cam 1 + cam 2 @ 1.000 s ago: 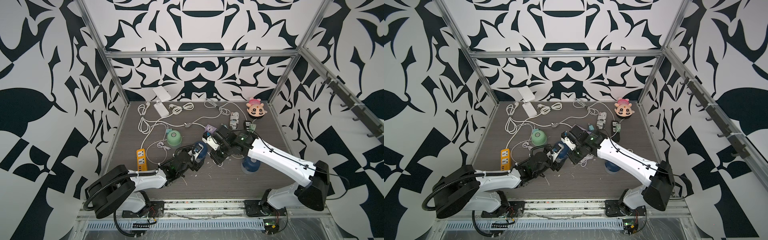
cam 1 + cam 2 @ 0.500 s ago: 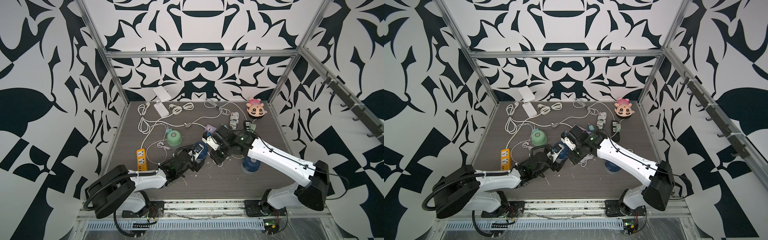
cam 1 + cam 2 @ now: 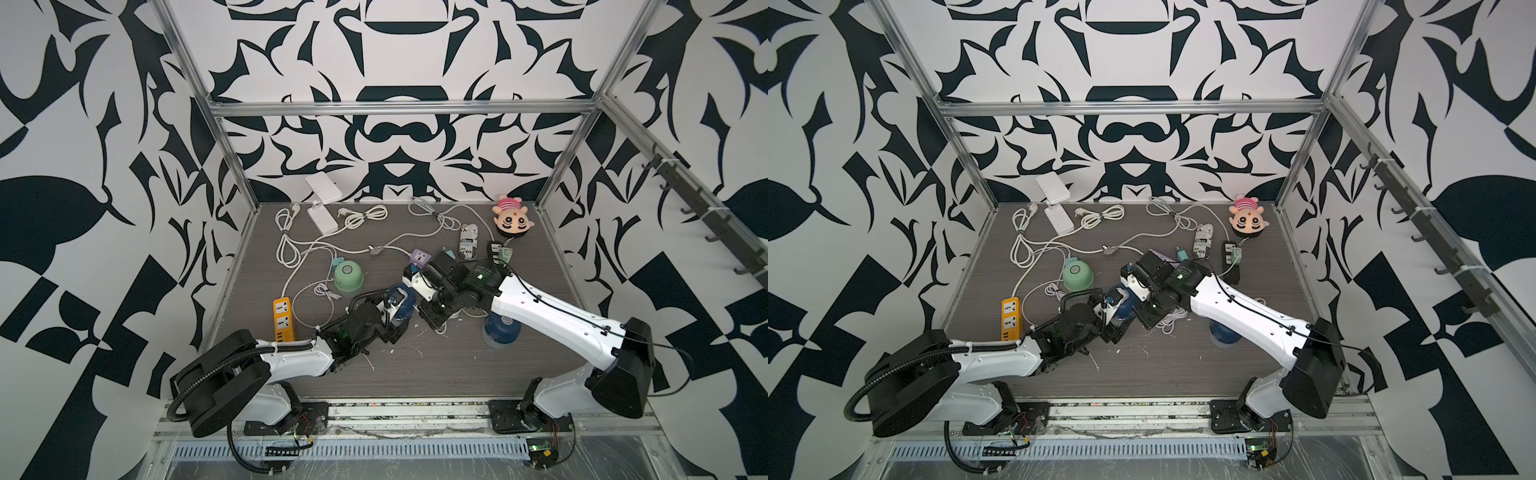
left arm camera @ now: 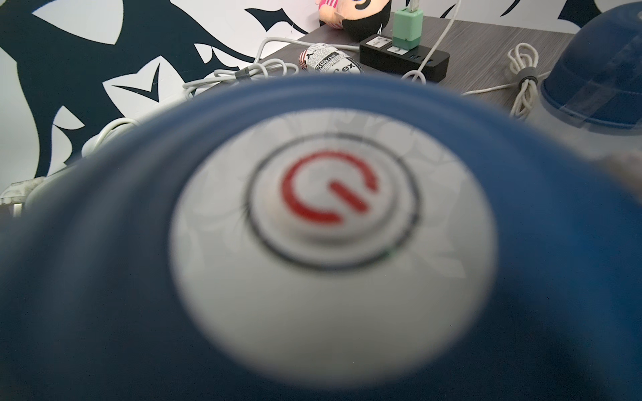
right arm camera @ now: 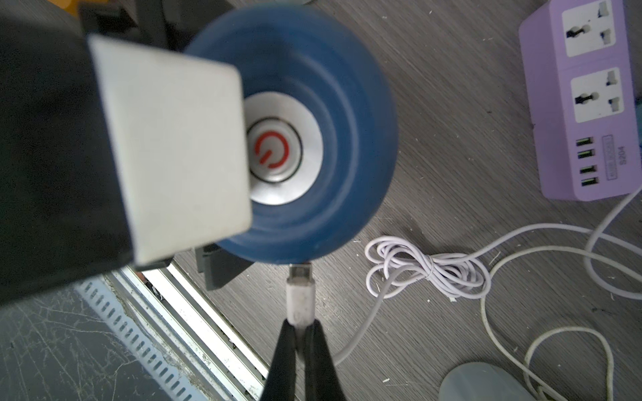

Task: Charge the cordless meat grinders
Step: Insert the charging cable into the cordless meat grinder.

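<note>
Grinders, cordless, three: two navy, one mint green, all on or above the grey wood-grain table.

Held navy grinder: near the table's middle, held tilted above it, with the left gripper clasping its dome on widely spread jaws. Both top views give only a patch of blue between the two arms. The left wrist view fills with it — blurred blue dome, round grey cap, red power symbol inside a dark ring. Only the right wrist view shows the white cable plug, pinched in the narrow, closed right gripper. The plug's metal tip is at the dome's edge; whether it sits in a port cannot be told. A grey pad of the left gripper covers part of the dome there.

Second navy grinder: upright, toward the table's right side, partly hidden under the right arm in the top right view, mostly in view in the top left. The left wrist view shows its dome over a clear base, cut off by the frame.

Mint green grinder: upright, left of centre, grey button up, apart from both grippers.

Purple power strip: near the held unit — sockets and USB ports legible only in the right wrist view.
</note>
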### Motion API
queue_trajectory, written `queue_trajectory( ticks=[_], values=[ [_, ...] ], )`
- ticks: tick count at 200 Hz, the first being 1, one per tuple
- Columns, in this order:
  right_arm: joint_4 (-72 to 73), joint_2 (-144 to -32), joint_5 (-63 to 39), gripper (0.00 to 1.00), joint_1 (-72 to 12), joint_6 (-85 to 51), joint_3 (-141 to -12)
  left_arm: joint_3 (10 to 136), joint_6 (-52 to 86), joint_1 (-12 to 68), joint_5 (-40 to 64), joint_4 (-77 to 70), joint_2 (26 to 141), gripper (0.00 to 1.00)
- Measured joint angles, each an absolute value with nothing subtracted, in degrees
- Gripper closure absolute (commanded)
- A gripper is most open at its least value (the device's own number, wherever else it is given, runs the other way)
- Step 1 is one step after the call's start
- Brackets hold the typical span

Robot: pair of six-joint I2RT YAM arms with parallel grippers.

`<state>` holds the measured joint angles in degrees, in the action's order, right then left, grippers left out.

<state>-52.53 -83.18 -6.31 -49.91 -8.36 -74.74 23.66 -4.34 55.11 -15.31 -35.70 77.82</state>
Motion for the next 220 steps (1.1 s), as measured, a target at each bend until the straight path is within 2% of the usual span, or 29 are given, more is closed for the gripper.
queue_trajectory(
  ticks=[220],
  values=[
    [-54.00,-84.75,-7.53,1.00,-49.98,-8.34,-75.16,24.21,-5.45,56.07,-15.38,-34.30,79.92,0.48]
  ],
)
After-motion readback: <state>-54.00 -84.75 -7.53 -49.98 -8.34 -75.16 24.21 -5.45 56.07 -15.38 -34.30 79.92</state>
